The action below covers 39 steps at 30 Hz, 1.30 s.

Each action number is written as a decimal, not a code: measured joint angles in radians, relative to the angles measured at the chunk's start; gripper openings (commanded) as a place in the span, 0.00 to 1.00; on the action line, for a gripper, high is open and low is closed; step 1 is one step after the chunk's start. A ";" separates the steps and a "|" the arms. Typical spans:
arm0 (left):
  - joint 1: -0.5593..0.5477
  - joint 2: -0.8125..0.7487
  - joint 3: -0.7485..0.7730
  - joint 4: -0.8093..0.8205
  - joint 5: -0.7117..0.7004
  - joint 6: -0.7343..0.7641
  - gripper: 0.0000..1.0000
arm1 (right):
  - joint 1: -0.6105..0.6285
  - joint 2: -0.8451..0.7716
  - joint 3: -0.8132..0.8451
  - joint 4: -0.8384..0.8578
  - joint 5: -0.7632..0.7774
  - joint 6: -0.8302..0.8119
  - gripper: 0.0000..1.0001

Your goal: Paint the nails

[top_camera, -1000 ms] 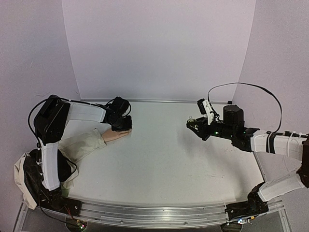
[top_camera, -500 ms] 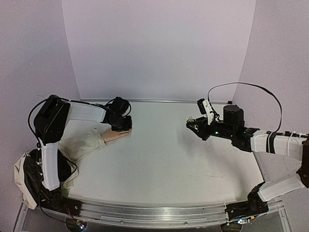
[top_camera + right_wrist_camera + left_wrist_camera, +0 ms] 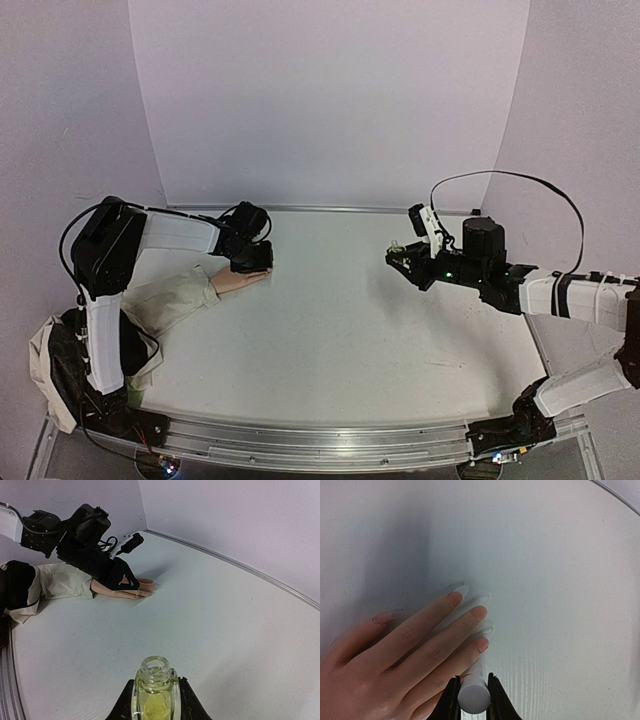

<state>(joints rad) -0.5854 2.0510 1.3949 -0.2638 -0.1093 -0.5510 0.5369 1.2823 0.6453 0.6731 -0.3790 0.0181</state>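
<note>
The white table (image 3: 340,340) holds the mannequin hand (image 3: 228,283) flat at far left, the right gripper (image 3: 155,702) grasps an open yellowish bottle (image 3: 154,685) well apart, and only the left wrist view shows the left gripper (image 3: 474,692) clenching a white cap (image 3: 474,699) near the nails (image 3: 455,599).

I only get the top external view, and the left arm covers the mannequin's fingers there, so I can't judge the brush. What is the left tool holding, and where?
Observer: In the left wrist view, the left tool is shut on a white round brush cap, seen end-on, at the little-finger side of the pale peach mannequin hand. The brush tip is hidden under the cap.
Operator: Is the polish bottle open?
Observer: Yes. In the right wrist view, the small glass bottle of yellowish-green liquid stands uncapped and upright, clamped in the right tool.
</note>
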 measured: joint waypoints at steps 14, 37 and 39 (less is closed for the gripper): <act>0.000 0.007 0.011 -0.007 0.000 0.001 0.00 | 0.000 0.000 0.000 0.000 -0.003 0.000 0.00; 0.000 0.045 0.045 -0.009 0.003 0.005 0.00 | 0.000 0.002 0.000 0.002 -0.007 0.001 0.00; 0.000 0.045 0.045 -0.009 0.004 0.005 0.00 | 0.000 0.003 0.000 0.002 -0.008 0.001 0.00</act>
<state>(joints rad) -0.5854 2.0960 1.4403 -0.2729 -0.1051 -0.5465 0.5369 1.2858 0.6449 0.6746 -0.3866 0.0189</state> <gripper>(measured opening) 0.162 0.219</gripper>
